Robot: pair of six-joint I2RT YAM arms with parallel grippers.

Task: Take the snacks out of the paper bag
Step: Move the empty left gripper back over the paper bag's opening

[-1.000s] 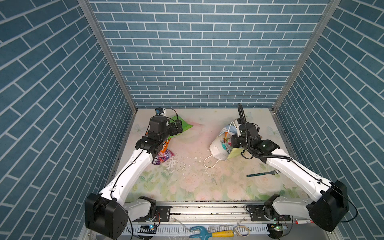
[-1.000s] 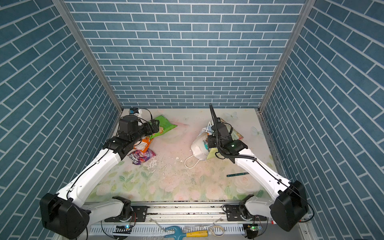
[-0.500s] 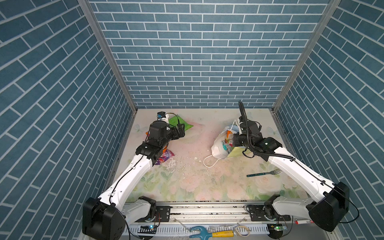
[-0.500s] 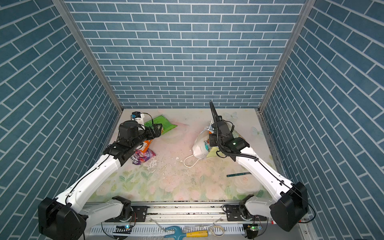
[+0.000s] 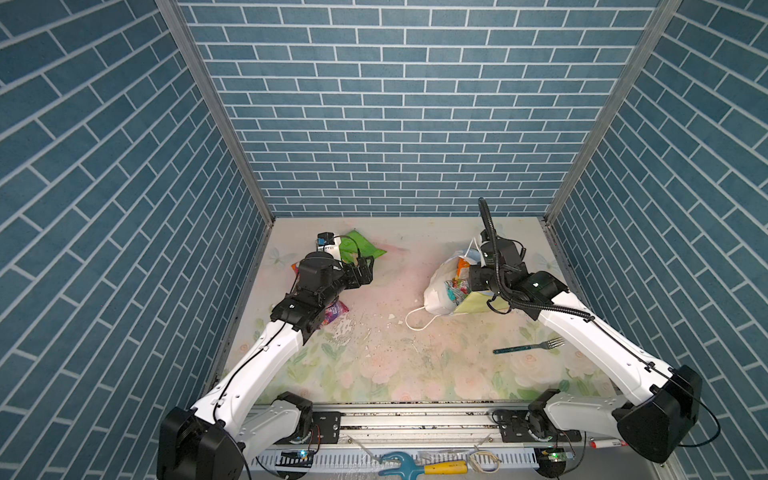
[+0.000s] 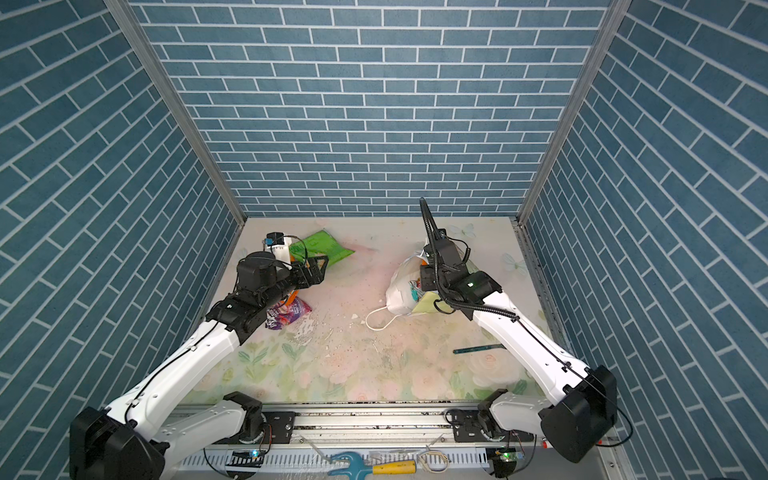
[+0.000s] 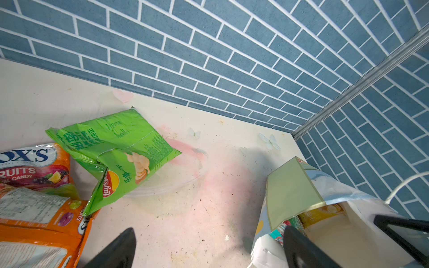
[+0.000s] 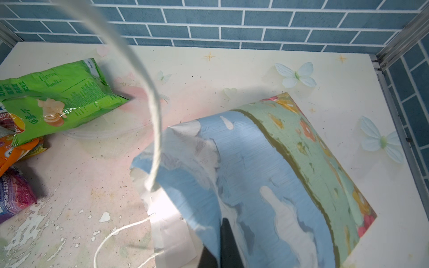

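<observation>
**A:** Gaping as wide as it goes, the left claw (image 7: pixel 206 234) grips nothing; bare table (image 7: pixel 209 185) shows between its fingers.
**B:** Around it?
**A:** A green chip bag (image 7: pixel 120 143) lies just ahead, with orange candy packets (image 7: pixel 34 222) to one side and the paper bag (image 8: pixel 267 162) to the other.
**B:** The right claw (image 8: pixel 223 234)?
**A:** It's pinched tight on the paper bag's wall. The bag is tipped over, its mouth facing the left claw, with more snacks (image 5: pixel 455 286) inside.

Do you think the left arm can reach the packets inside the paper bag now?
Probably yes: the paper bag lies mouth toward the open left hand, the right hand pinches its rim up, only bare table between.
</observation>
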